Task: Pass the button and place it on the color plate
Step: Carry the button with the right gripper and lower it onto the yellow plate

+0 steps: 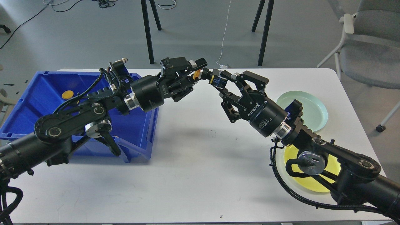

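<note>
Both matte black, multi-jointed metal robot arms carry round joint caps ringed in silver. The left arm (75, 118) has a bare silver disc at its elbow and loose black cables looped over its wrist, at 12 o'clock of the joint. The right arm (337, 159) shows a silver disc with a cable plug, and a ribbed black hose sagging at 7 o'clock. White "ROBOTIQ" lettering marks the cylindrical body of the right two-finger black gripper (215, 79); the left two-finger black gripper (195, 73) bears fainter lettering.

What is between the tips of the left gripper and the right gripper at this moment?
In the head view, a small orange button sits between the left gripper and the right gripper, above the white table.
</note>
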Controlling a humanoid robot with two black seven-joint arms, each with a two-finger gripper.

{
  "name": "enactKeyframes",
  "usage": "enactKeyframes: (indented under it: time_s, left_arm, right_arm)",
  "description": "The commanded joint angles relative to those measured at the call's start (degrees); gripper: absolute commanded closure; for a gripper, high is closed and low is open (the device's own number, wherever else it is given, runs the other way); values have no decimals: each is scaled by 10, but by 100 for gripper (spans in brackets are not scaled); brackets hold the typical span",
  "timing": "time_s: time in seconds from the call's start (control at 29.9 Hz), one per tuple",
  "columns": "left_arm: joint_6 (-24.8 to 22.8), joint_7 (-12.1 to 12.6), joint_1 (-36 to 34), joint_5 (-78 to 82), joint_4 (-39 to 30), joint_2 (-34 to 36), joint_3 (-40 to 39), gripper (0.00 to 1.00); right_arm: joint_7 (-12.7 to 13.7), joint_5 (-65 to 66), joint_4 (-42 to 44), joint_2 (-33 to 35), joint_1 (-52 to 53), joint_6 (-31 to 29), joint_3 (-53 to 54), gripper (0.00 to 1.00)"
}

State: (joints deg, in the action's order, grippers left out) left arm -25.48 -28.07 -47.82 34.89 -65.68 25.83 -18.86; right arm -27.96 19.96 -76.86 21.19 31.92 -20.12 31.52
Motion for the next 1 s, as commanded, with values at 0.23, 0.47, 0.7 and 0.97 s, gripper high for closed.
enactKeyframes:
  time_s: [0.23,0.47,0.7,0.97]
  left_arm:
    - [-2,1,7,-15,16,-4,-13,1]
    - [3,1,8,-25,24,-1,-28,1]
    - [4,1,-1,36,35,126,-33,1]
    - [5,1,-25,492,37,286,-34,1]
  right_arm:
    - [0,-1,-12,6,-5,1,4,100]
    - [0,2,-51,95,-56,0,29,100]
    - [0,21,-69,372,-153,8,45,100]
    - [0,93,-58,548,-239,59,35,100]
